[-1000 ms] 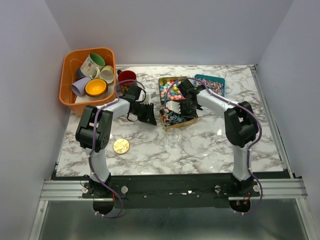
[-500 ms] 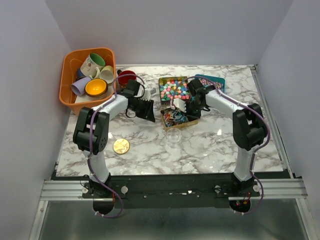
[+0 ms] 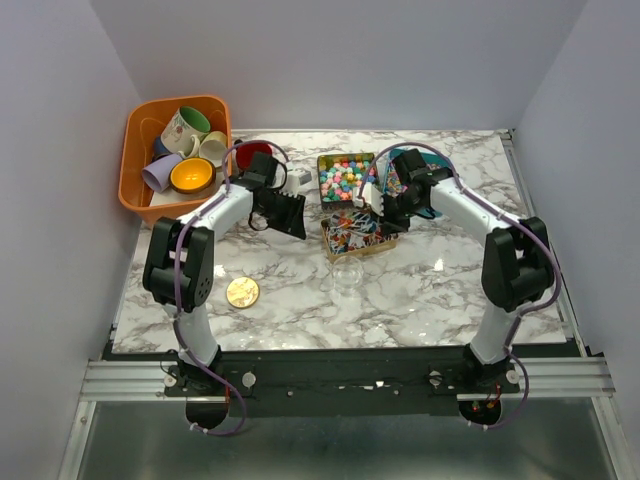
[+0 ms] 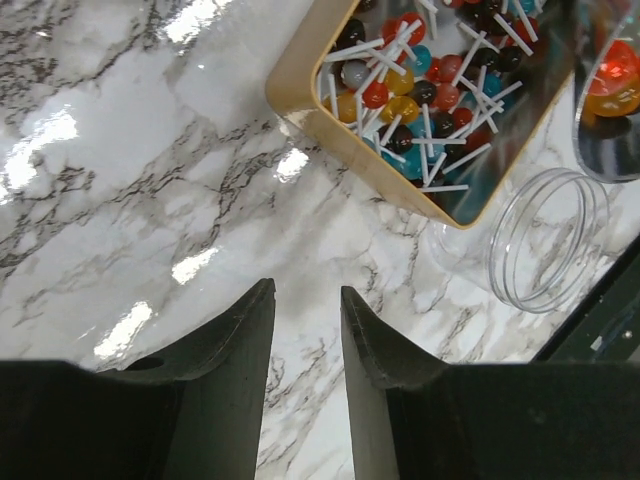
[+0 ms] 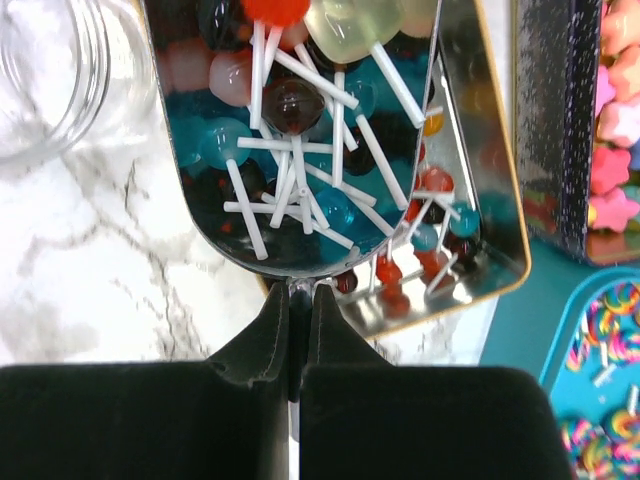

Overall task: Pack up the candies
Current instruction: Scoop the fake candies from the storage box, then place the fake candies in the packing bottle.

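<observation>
Your right gripper pinched a scoop of candies over the tin, while your left gripper hung open and empty.

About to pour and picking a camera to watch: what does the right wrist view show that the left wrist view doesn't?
Only the right wrist: the right gripper shut on the handle of the metal scoop, the dark tin of star candies and the teal tray. Only the left wrist: the left gripper, open and empty over the bare marble table. Both: the scoop, the gold tin of lollipops and the clear jar beside it.
</observation>
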Motion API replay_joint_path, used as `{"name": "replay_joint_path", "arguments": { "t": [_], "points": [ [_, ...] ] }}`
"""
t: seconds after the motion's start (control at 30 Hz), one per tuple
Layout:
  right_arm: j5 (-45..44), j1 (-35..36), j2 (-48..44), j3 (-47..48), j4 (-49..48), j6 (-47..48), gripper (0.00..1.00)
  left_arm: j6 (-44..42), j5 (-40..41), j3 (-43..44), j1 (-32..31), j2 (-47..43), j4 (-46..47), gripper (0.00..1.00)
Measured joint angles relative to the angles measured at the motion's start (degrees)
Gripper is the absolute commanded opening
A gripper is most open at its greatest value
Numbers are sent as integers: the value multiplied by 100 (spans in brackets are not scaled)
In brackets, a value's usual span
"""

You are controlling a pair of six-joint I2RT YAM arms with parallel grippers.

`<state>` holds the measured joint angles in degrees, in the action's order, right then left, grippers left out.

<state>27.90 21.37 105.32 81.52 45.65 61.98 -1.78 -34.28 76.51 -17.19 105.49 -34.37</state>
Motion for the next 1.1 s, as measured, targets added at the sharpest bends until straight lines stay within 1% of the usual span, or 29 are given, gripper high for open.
{"name": "replay_joint_path", "arguments": {
  "t": [0.13, 0.33, 0.43, 0.57, 0.7, 0.9, 1.1],
  "points": [
    [-442, 0, -284, 2, 378, 271, 1, 9, 389, 20, 0, -87, 2, 42],
    [-1102, 57, -1040, 247, 1019, 551, 1, 72, 1040, -31, 33, -396, 24, 42],
    [-1403, 245, -1399, 280, 1285, 590, 1, 170, 1259, -146, 59, -592, 81, 43],
    [-1847, 730, -1718, 98, 1613, 599, 1, 227, 1565, -295, 70, -866, 90, 44],
    [-2214, 1200, -1698, -131, 1912, 483, 1, 225, 1744, -313, 70, -1084, 92, 44],
    [-2824, 1480, -1453, -131, 2192, 118, 1, 225, 1832, -446, 74, -1423, 149, 45],
    [-3418, 1733, -1156, -87, 2332, 35, 1, 225, 1843, -579, 74, -1628, 247, 46]
  ]
}}
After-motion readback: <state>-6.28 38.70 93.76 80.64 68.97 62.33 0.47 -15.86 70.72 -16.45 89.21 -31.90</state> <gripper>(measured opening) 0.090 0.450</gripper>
